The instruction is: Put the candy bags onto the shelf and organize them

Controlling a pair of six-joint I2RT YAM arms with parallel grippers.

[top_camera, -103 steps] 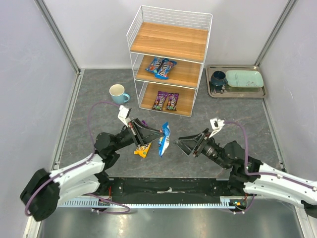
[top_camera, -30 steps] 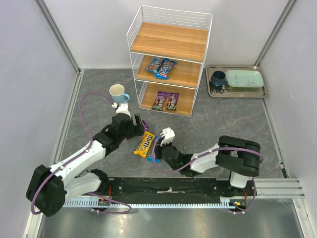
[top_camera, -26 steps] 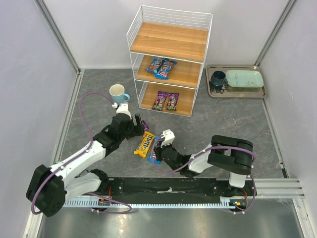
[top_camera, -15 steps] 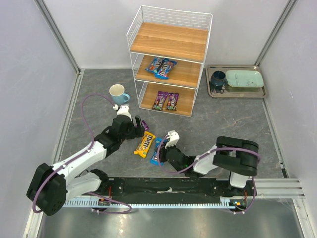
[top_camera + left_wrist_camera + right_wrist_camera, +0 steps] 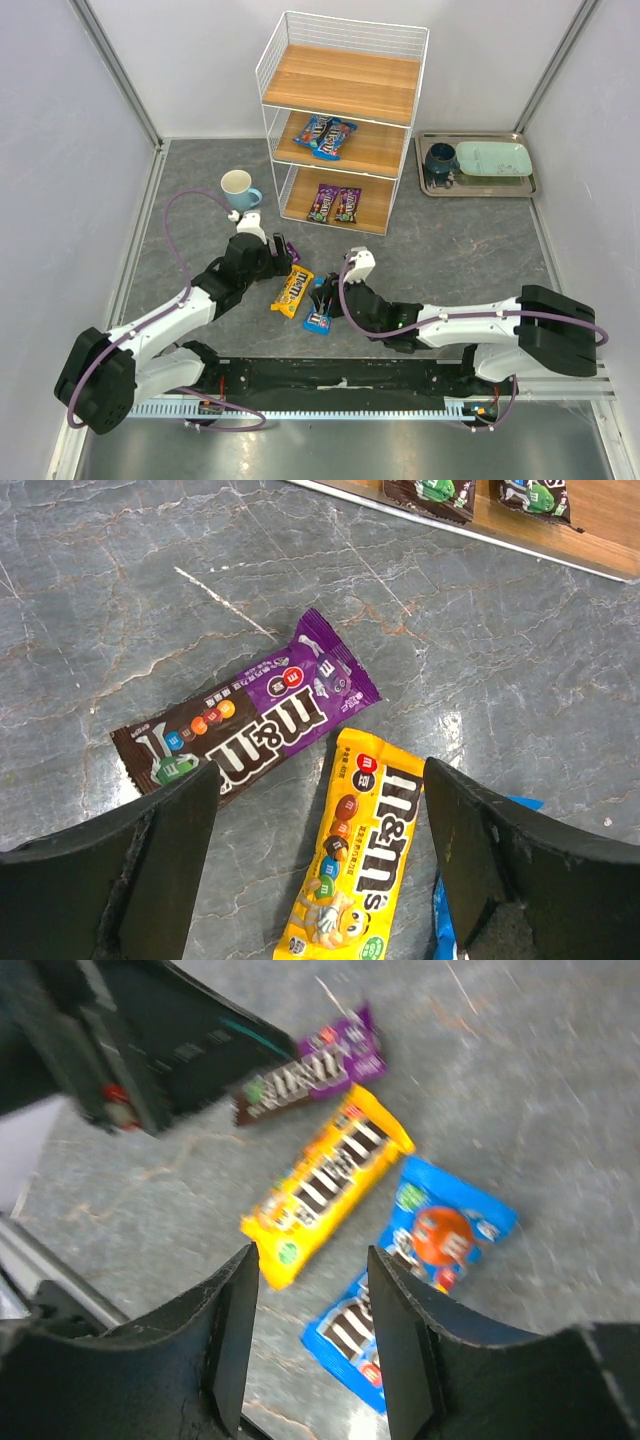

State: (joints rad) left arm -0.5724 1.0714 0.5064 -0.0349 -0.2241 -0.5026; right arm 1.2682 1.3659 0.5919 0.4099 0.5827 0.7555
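- Three candy bags lie on the table (image 5: 450,240) in our top view: purple packet (image 5: 290,250), yellow packet (image 5: 292,291) and blue packet (image 5: 320,310). The shelf (image 5: 345,120) holds two blue bags (image 5: 327,135) on its middle board and two purple bags (image 5: 335,203) on its bottom board.
- Our left wrist view shows the left gripper (image 5: 320,810) spread wide above the purple and yellow packets.
- Our right wrist view, blurred, shows the right gripper (image 5: 312,1280) parted above the blue packet.

Seven candy bags (image 5: 347,204) are counted: three blue bags (image 5: 322,128), three dark purple bags (image 5: 322,202) and one yellow bag (image 5: 292,291). One shelf (image 5: 350,35) with three wooden boards (image 5: 340,82), two mugs (image 5: 238,186), one metal tray (image 5: 525,186) and two robot arms (image 5: 170,320) are also shown.
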